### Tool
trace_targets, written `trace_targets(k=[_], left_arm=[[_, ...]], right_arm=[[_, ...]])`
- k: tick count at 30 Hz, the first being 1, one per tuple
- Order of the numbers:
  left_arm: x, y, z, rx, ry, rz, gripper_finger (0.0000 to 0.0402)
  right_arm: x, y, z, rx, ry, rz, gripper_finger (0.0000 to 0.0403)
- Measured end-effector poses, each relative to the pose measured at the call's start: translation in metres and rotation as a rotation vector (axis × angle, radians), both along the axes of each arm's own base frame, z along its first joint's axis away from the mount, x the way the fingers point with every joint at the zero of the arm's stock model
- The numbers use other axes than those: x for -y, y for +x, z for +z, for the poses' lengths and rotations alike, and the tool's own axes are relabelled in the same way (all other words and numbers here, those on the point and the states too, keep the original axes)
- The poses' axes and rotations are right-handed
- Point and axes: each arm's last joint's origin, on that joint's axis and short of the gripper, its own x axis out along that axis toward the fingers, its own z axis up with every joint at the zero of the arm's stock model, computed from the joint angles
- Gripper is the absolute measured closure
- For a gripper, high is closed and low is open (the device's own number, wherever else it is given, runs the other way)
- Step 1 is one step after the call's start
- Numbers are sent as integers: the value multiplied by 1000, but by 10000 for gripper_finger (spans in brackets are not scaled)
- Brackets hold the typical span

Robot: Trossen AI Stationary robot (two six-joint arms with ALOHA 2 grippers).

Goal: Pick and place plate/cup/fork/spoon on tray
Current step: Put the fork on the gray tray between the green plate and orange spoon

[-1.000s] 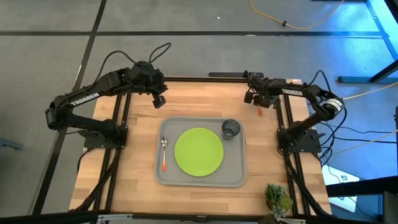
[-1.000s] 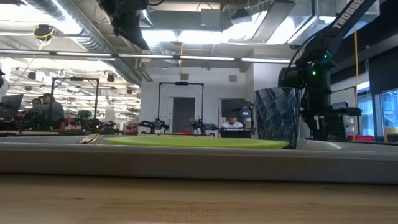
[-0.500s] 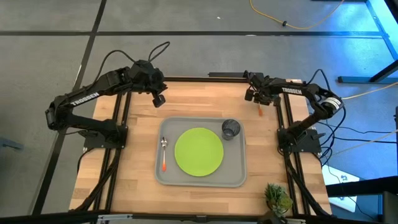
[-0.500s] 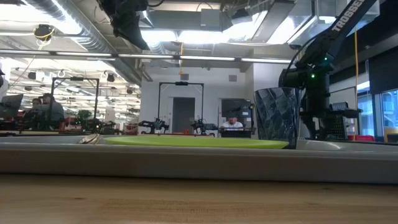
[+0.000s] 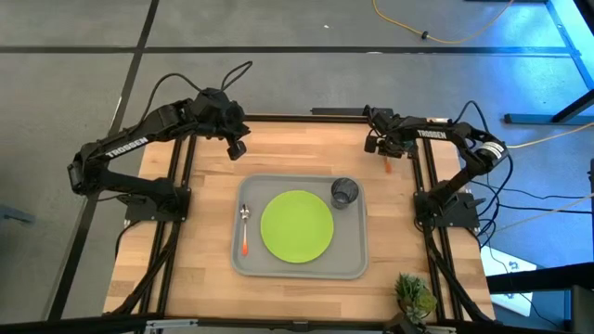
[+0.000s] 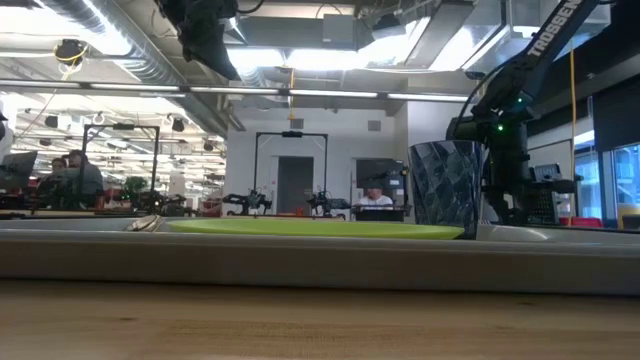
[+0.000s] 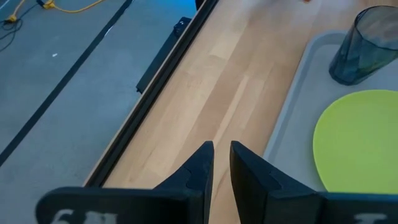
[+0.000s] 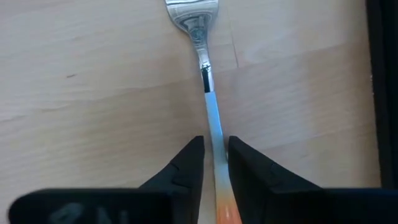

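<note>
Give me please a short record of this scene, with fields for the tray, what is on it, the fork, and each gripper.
tray: grey tray at the table's middle
on tray: plate, cup, spoon
fork: fork off the tray, on the wood near the right arm
right gripper: right gripper part open around the fork's handle
left gripper: left gripper over bare wood beside the tray, nearly closed, holding nothing
</note>
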Motion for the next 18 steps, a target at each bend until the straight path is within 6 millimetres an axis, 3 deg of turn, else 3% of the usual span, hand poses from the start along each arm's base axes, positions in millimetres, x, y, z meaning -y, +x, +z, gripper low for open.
trace_targets(k=[7,18], left_arm=[[0,0,0,0,0,0,356],[0,0,0,0,0,-1,356]], right_arm=[[1,1,0,20,4,10,394],[-9,4,5,25,14,60,401]])
